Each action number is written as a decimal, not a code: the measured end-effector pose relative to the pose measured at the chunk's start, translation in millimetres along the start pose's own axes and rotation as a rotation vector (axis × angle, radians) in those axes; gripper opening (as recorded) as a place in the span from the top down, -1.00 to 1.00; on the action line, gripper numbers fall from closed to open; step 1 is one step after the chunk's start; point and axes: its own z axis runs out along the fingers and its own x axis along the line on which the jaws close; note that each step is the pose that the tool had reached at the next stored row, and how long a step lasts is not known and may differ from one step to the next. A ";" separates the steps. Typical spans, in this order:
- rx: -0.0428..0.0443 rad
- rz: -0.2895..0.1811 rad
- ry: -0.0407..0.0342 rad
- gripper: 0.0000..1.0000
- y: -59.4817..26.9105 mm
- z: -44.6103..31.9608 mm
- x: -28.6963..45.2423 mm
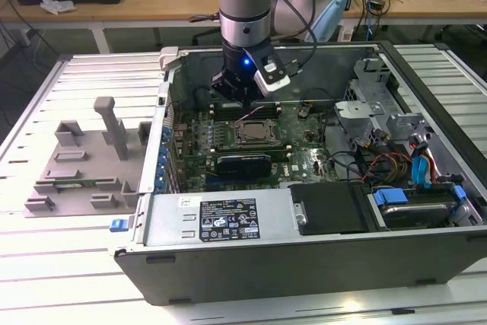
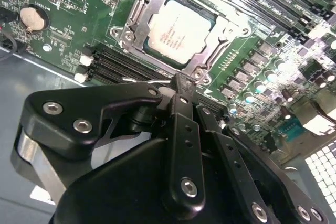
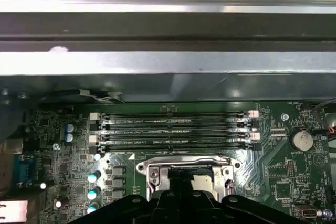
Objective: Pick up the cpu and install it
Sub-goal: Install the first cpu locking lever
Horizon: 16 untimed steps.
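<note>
Slatted metal surface bearing open computer case at centre; cpu seated flat in motherboard socket; jaws pressed together, empty, tips just beside socket's edge.

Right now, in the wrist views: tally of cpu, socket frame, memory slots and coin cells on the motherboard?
cpu: 1
socket frame: 1
memory slots: 8
coin cell: 1
Total: 11
</note>
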 end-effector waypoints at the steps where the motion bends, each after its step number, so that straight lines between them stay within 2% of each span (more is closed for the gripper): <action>1: 0.0006 0.000 -0.0001 0.79 0.3 0.6 -0.3; 4: 0.0009 0.000 0.0000 0.79 0.4 0.7 -0.3; 5: 0.0006 0.000 -0.0045 0.79 0.2 2.3 -0.2; 8: 0.0003 -0.003 -0.0259 0.79 -0.1 4.1 -0.2; 9: -0.0001 -0.006 -0.0427 0.79 -0.1 4.6 0.0; 10: -0.0005 -0.008 -0.0657 0.79 1.0 6.5 0.5; 14: -0.0011 -0.011 -0.0846 0.79 10.2 11.1 0.8; 16: -0.0013 -0.012 -0.0964 0.79 11.8 12.2 1.1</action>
